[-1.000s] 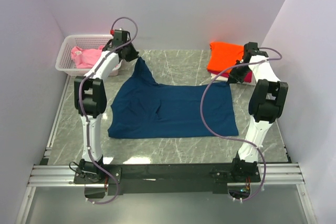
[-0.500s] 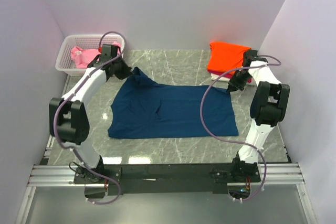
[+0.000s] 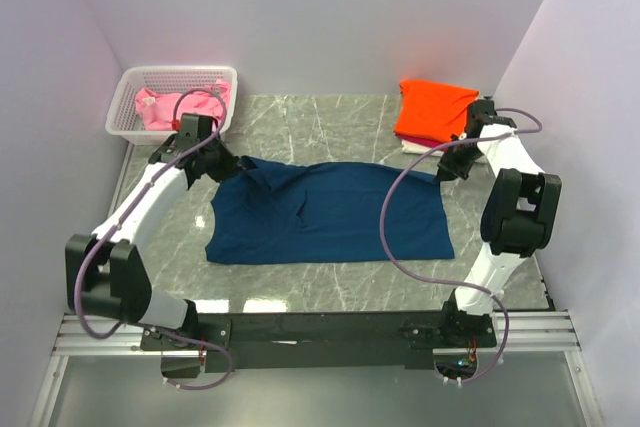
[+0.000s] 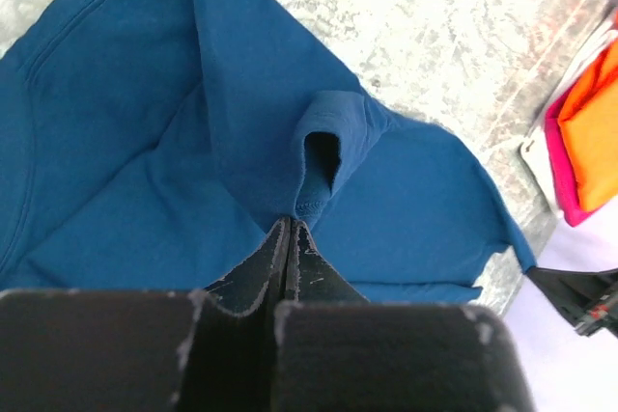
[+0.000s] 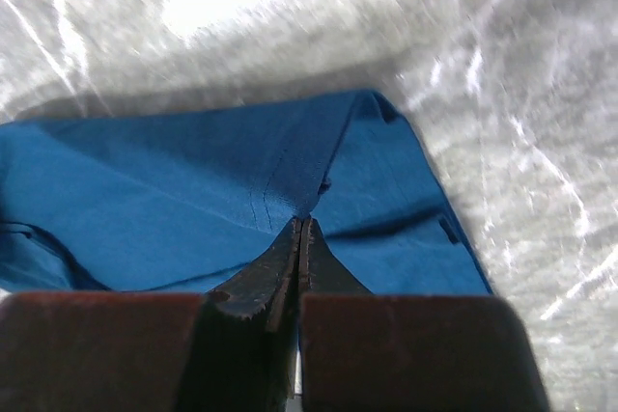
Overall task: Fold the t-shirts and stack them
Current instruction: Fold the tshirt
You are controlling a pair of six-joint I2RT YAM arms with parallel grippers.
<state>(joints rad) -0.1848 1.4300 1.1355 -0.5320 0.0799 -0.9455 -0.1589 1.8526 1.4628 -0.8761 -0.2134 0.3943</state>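
Note:
The dark navy t-shirt (image 3: 330, 212) lies spread on the marble table, its print hidden. My left gripper (image 3: 230, 165) is shut on the shirt's far left sleeve; in the left wrist view the jaws (image 4: 290, 226) pinch the sleeve hem (image 4: 323, 147). My right gripper (image 3: 446, 171) is shut on the shirt's far right corner; the right wrist view shows the jaws (image 5: 302, 222) closed on blue cloth (image 5: 193, 190). A folded orange t-shirt (image 3: 435, 107) tops a stack with magenta (image 3: 424, 142) and white layers at the back right. A pink t-shirt (image 3: 165, 107) lies in the basket.
The white lattice basket (image 3: 180, 75) stands at the back left corner. The stack sits just behind my right gripper and shows in the left wrist view (image 4: 591, 123). Walls close in the left, back and right sides. Bare marble (image 3: 330, 122) lies behind the shirt.
My left gripper has risen slightly and moved toward the near left, bringing the raised shirt corner over the table. My right gripper has barely shifted and keeps its hold.

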